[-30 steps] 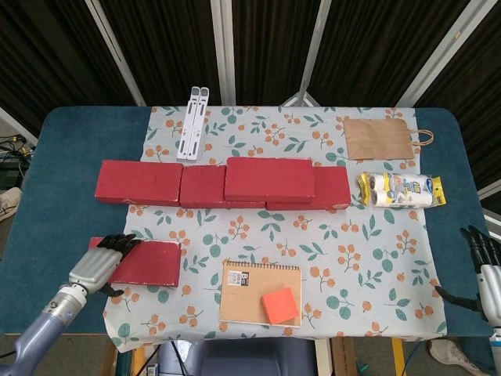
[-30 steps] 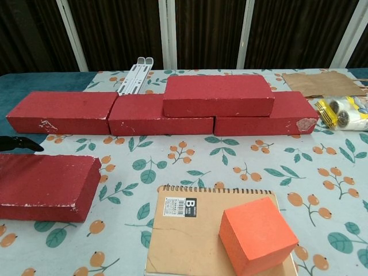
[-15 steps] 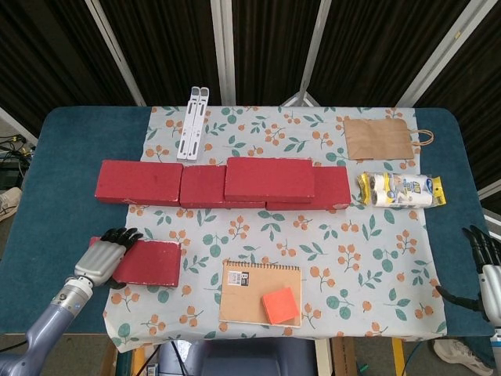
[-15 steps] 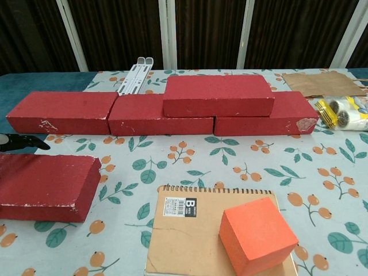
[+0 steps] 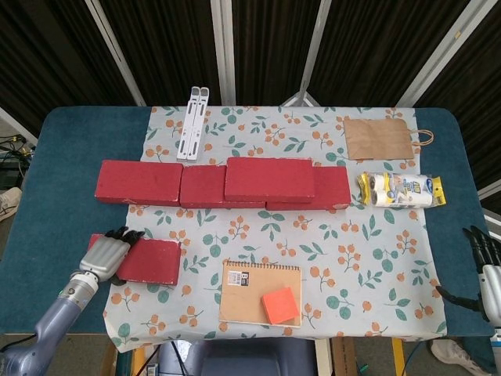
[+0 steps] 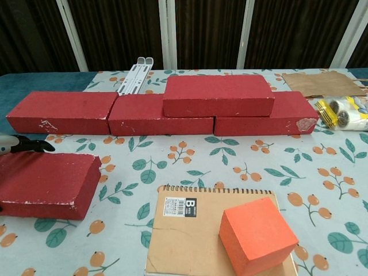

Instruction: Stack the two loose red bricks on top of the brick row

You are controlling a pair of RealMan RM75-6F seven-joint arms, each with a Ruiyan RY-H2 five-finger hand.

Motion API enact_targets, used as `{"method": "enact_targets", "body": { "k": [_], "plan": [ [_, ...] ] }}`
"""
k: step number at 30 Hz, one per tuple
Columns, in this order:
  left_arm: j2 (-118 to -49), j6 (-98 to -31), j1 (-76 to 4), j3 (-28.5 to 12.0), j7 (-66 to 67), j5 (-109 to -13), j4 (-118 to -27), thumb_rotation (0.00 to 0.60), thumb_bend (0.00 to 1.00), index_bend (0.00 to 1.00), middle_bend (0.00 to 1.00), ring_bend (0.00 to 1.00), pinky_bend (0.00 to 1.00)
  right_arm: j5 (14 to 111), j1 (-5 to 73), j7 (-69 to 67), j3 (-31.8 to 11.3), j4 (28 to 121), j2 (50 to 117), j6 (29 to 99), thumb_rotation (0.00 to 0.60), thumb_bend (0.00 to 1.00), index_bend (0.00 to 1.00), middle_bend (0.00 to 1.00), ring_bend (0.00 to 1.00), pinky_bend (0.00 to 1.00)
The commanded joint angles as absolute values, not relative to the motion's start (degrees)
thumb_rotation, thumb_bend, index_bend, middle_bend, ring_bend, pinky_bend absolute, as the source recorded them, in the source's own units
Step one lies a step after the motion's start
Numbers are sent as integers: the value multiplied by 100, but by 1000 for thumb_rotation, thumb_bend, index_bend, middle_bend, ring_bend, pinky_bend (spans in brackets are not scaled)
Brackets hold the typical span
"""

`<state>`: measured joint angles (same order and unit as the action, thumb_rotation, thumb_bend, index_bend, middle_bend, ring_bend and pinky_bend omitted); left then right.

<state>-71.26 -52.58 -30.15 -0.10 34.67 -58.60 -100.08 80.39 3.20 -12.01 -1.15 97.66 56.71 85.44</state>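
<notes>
Now the left hand (image 5: 107, 254) has slid back along the loose brick (image 5: 149, 262), fingers draped over its left end, and the chest view shows that brick tipping up: the lift is starting. Right hand (image 5: 489, 266) idles with fingers apart and empty. Notebook (image 6: 198, 230) reads "B". Beyond, the brick row (image 5: 196, 186) carries one stacked brick (image 5: 269, 179).

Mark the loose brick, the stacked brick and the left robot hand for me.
loose brick (image 5: 153, 262), head view, bare top face right of the fingers
stacked brick (image 5: 269, 179), head view, middle of its top face
left robot hand (image 5: 105, 254), head view, back of the hand
</notes>
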Motion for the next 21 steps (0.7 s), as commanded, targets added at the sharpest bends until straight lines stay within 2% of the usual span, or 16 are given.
{"method": "enact_targets", "body": {
  "k": [1, 5, 11, 16, 18, 21],
  "plan": [
    [-7122, -5346, -3085, -3, 3623, -5748, -10067, 600, 9, 157, 269, 206, 291, 8040, 317, -1204, -130, 9762, 5674, 8527, 600, 35, 0, 4, 0, 0],
    [-7031, -5399, -3170, -54, 3721, -5598, -10185, 600, 14, 237, 348, 265, 294, 8054, 312, -1203, -143, 9765, 5675, 8496, 600, 35, 0, 4, 0, 0],
    [-6609, -5190, -3495, -414, 3554, -5214, -10555, 600, 15, 258, 337, 269, 295, 7957, 311, -1157, -195, 9778, 5680, 8414, 600, 35, 0, 4, 0, 0],
    [-6021, -4509, -4029, -875, 3228, -4532, -10822, 600, 14, 248, 304, 248, 280, 7852, 322, -1083, -244, 9777, 5697, 8337, 600, 35, 0, 4, 0, 0],
    [-5833, -4133, -4434, -1042, 3263, -4155, -10599, 600, 16, 245, 295, 241, 273, 7795, 341, -1029, -267, 9777, 5713, 8276, 600, 35, 0, 4, 0, 0],
    [-5810, -3805, -4893, -1074, 3441, -3746, -10200, 600, 20, 241, 279, 220, 263, 7724, 368, -951, -293, 9778, 5734, 8201, 600, 35, 0, 4, 0, 0]
  ]
}}
